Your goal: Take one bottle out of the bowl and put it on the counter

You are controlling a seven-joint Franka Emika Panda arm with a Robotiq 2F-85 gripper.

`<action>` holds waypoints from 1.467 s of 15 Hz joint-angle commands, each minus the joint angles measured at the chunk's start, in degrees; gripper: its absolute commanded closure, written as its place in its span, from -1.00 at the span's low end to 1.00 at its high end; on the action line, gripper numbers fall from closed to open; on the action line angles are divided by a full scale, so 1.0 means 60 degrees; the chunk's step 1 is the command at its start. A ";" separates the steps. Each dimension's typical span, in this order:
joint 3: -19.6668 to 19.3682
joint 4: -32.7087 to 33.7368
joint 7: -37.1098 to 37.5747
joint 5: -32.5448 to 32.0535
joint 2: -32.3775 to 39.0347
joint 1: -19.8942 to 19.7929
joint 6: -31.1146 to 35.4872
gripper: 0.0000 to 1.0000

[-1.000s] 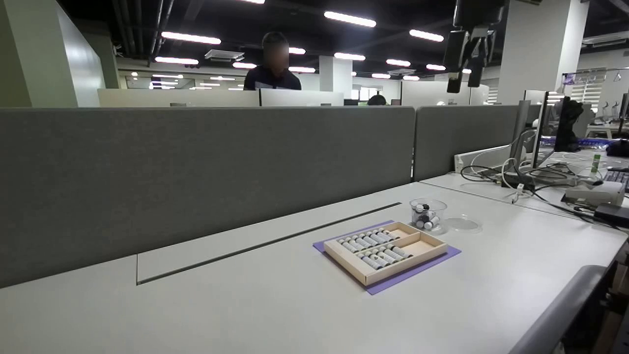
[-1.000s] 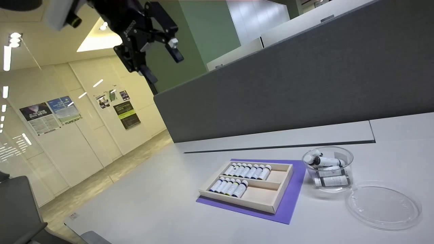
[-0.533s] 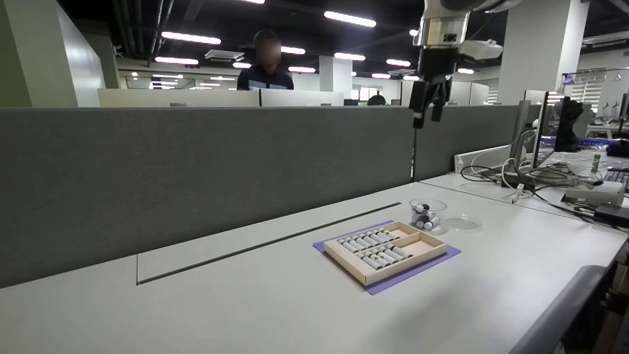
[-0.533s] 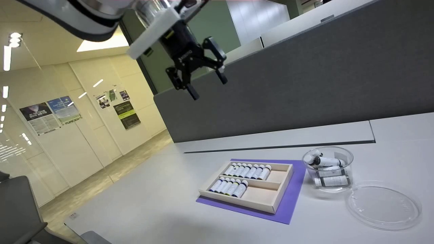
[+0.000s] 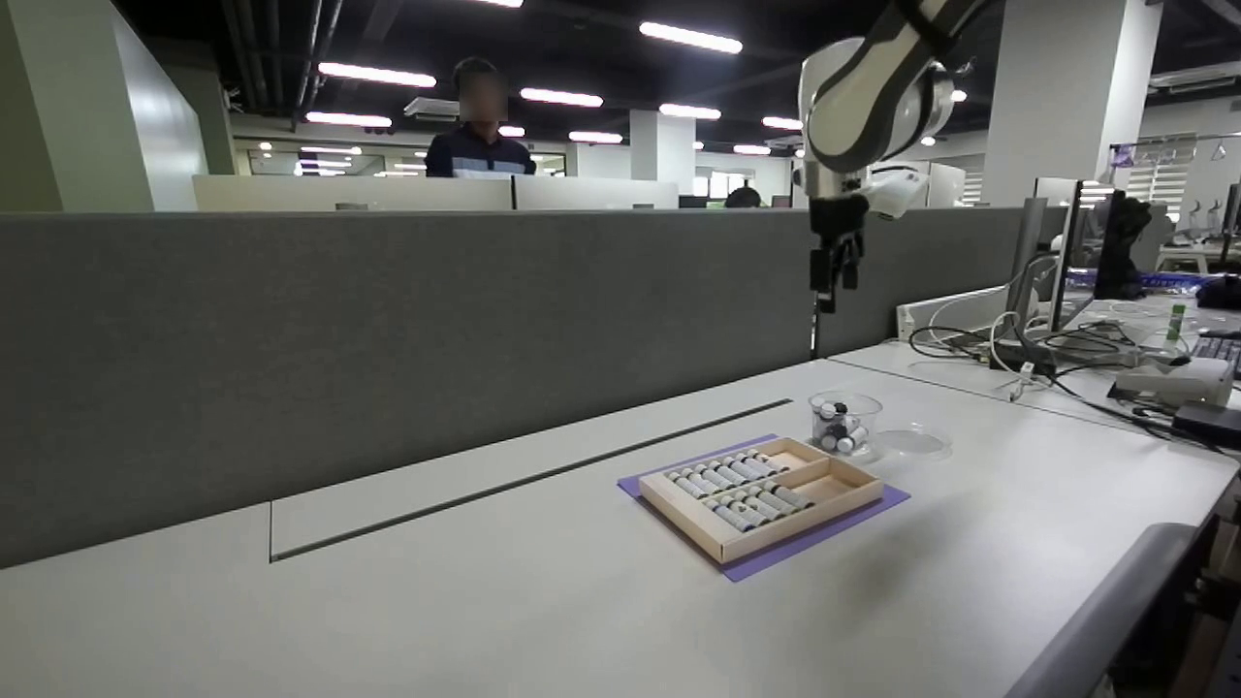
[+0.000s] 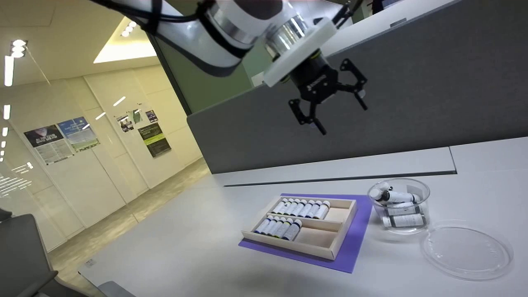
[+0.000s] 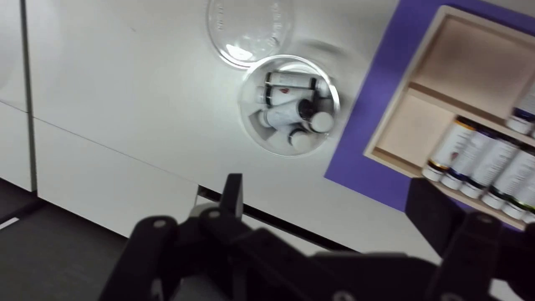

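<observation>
surface point(image 5: 465, 601): long, smooth, white; back edge runs along a grey partition point(image 5: 407, 339); thin dark slot point(image 7: 288, 225) close to that edge, in line with it.
bowl point(image 6: 421, 190): clear, round, upright on the surface; nearer the back edge than the front, by one end of the slot; seen in both exterior views and the wrist view.
bottles point(image 7: 286, 115): several, small, whitish, with dark bands, some pale caps; jumbled inside the bowl, lying at differing tilts; which one the task means, cannot tell.
tool point(image 6: 345, 121): released, jaws spread wide apart; hangs above the surface, well apart from the bowl; in the wrist view the bowl shows past the jaw tips.
arm point(image 6: 194, 35): pale with black bands; slants down to the tool from above in an exterior view.
lid point(image 6: 466, 251): clear, round, flat on the surface just beside the bowl, on its side away from the tray point(image 6: 288, 246); touching or apart, cannot tell.
tray: tan, rectangular, two long compartments; rests on a purple sheet point(image 6: 355, 235) that shows past its edges; tray bottles point(image 6: 307, 208) in a row in each compartment, gathered at the end away from the bowl.
person point(image 5: 477, 145): beyond the partition, dark top, face blurred.
chair point(image 6: 24, 251): grey, partly in view, off a corner of the surface.
</observation>
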 commanded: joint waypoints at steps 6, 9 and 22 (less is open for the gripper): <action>-0.0130 0.0873 0.0038 -0.0437 0.0920 -0.0152 0.0083 -1.00; -0.0232 0.1111 0.0231 -0.0631 0.1297 -0.0086 0.0157 -1.00; 0.0199 0.2608 -0.2535 -0.1053 0.3701 -0.1041 0.0620 -1.00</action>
